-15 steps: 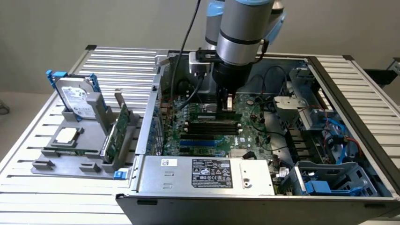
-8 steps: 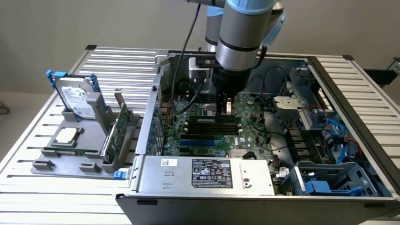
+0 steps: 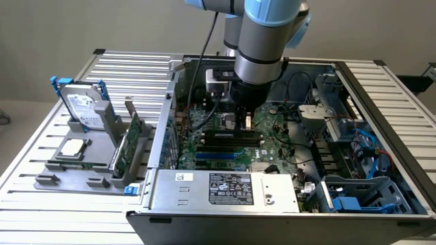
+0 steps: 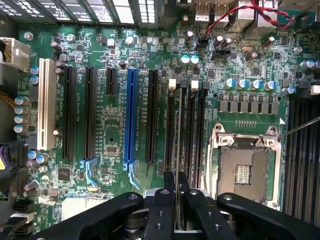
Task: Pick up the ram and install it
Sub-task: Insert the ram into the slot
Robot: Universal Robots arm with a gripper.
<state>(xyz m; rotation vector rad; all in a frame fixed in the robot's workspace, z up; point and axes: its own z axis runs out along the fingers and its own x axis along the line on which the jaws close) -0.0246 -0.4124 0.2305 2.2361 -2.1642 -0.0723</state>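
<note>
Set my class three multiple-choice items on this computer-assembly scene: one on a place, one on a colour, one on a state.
1. Where does the hard drive stand?
A. in the grey tray beside the case
B. inside the case
C. on the arm

2. Among the black expansion slots, one long slot is:
A. red
B. blue
C. yellow

3. The gripper is:
A. open
B. shut on nothing
C. shut on the ram

Answers:
1 A, it stands upright in the tray at the exterior view's left.
2 B, the wrist view shows it blue.
3 C, the fingers clamp the thin stick, edge-on above the memory slots.
</note>
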